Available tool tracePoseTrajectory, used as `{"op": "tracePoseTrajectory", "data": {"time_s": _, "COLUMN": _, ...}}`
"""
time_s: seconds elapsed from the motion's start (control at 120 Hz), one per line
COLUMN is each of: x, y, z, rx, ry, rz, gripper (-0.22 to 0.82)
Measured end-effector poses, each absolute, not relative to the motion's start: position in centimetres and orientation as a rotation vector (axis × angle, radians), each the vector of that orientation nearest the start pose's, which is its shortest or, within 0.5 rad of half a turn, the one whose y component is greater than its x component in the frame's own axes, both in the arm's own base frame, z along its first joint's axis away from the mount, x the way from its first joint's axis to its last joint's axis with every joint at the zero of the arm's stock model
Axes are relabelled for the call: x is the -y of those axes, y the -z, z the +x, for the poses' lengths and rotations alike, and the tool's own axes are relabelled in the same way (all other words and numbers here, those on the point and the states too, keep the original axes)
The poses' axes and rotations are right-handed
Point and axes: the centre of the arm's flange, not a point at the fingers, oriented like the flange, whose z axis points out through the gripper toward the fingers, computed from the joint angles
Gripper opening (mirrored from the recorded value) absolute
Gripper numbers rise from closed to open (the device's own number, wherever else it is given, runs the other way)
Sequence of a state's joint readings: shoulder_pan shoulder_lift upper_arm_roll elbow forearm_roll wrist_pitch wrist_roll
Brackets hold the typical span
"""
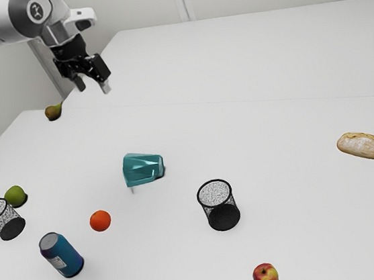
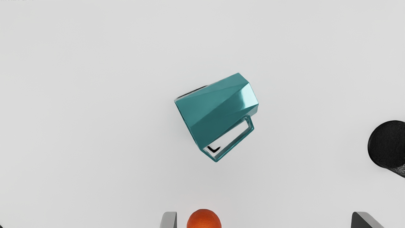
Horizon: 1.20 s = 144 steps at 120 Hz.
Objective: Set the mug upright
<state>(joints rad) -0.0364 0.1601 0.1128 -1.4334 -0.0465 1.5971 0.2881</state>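
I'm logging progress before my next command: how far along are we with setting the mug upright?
Nothing looks done: the teal mug lies on its side on the table. Nothing is in hand: the tool is open and raised above the table. Apparently everything is left: reach down, grip the mug, turn it upright, release.

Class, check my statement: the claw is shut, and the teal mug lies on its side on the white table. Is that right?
Not quite: the wrist view shows the claw open, its fingers apart. The teal mug does lie on its side on the white table.
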Motion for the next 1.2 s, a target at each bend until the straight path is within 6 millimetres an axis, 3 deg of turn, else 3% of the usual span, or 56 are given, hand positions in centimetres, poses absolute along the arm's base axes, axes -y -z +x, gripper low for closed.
{"op": "tracePoseTrajectory", "data": {"time_s": 0.1, "x": -4.0, "y": -59.3, "z": 60.5, "rx": -0.323, "ry": 0.005, "rz": -3.162, "gripper": 0.6}}
{"op": "tracePoseTrajectory", "data": {"time_s": 0.167, "x": -4.3, "y": -57.7, "z": 61.0, "rx": -0.303, "ry": -0.022, "rz": -3.205, "gripper": 0.6}}
{"op": "tracePoseTrajectory", "data": {"time_s": 0.275, "x": -6.5, "y": -53.2, "z": 61.4, "rx": -0.17, "ry": -0.102, "rz": -3.369, "gripper": 0.6}}
{"op": "tracePoseTrajectory", "data": {"time_s": 0.425, "x": -9.4, "y": -45.9, "z": 59.1, "rx": 0.081, "ry": -0.247, "rz": -3.604, "gripper": 0.6}}
{"op": "tracePoseTrajectory", "data": {"time_s": 0.525, "x": -10.1, "y": -43.2, "z": 58.2, "rx": 0.155, "ry": -0.255, "rz": -3.694, "gripper": 0.6}}
{"op": "tracePoseTrajectory", "data": {"time_s": 0.775, "x": -15.4, "y": -39.9, "z": 58.0, "rx": 0.259, "ry": -0.094, "rz": -3.732, "gripper": 0.6}}
{"op": "tracePoseTrajectory", "data": {"time_s": 0.933, "x": -18.5, "y": -36.6, "z": 58.6, "rx": 0.298, "ry": -0.042, "rz": -3.724, "gripper": 0.6}}
{"op": "tracePoseTrajectory", "data": {"time_s": 1.042, "x": -18.8, "y": -34.7, "z": 59.0, "rx": 0.288, "ry": -0.022, "rz": -3.734, "gripper": 0.6}}
{"op": "tracePoseTrajectory", "data": {"time_s": 1.2, "x": -17.3, "y": -32.9, "z": 59.0, "rx": 0.239, "ry": -0.012, "rz": -3.771, "gripper": 0.6}}
